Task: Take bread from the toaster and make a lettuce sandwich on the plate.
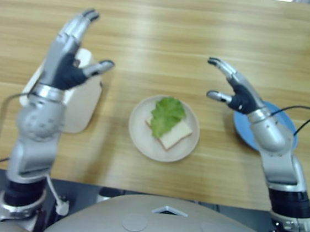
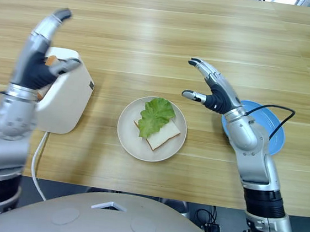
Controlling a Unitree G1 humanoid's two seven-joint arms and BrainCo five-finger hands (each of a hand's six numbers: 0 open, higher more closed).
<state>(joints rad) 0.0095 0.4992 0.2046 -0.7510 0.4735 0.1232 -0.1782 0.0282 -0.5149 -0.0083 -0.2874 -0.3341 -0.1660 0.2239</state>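
A cream plate (image 2: 127,141) sits at the table's near middle. On it lies a slice of bread (image 2: 161,134) with a green lettuce leaf (image 2: 155,115) on top. The white toaster (image 2: 65,98) stands at the left, with a brownish piece of bread (image 2: 51,60) peeking from its top slot. My left hand (image 2: 39,54) is raised over the toaster, open and holding nothing. My right hand (image 2: 213,91) hovers open to the right of the plate, above the table, with nothing in it.
A blue plate (image 2: 272,134) lies at the right under my right forearm, with a black cable (image 2: 280,110) arching over it. The toaster's white cord (image 2: 36,162) runs off the near edge. Bare wooden table (image 2: 163,34) stretches behind.
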